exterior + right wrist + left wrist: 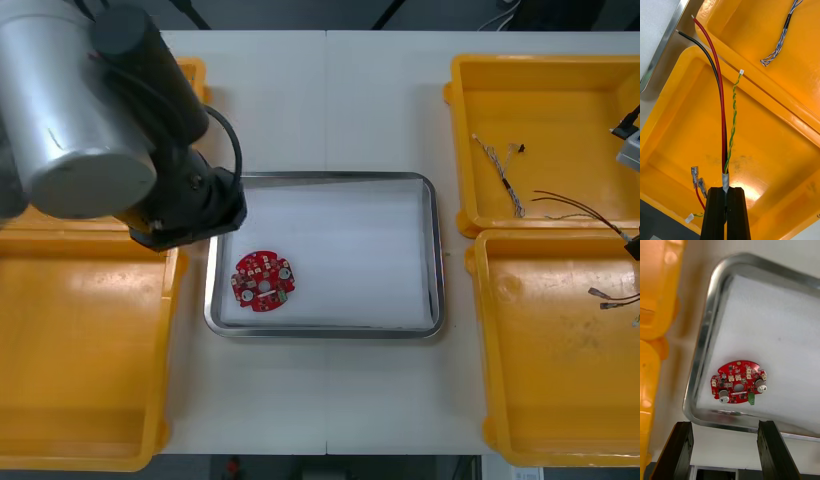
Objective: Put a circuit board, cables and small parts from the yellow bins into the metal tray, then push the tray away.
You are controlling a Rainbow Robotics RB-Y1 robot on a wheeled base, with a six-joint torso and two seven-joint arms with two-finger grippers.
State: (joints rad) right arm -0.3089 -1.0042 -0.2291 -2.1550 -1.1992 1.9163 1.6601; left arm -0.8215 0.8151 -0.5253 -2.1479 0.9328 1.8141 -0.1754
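My right fingers (719, 204) are clenched on the cables (717, 71), above the near right bin (763, 150). I have my left fingers (769, 444) released by the left rim of the tray (703, 352). The board (738, 381) lies in its near left corner.

So the left tool (724, 423) is hovering over the light surface (726, 444), with its two black fingers (677, 446) standing wide apart. The round red circuit board (738, 382) is lying flat on the white inside of the metal tray (702, 363), near the rim closest to the fingers. Two yellow bins (655, 296) are sitting just beside the tray.
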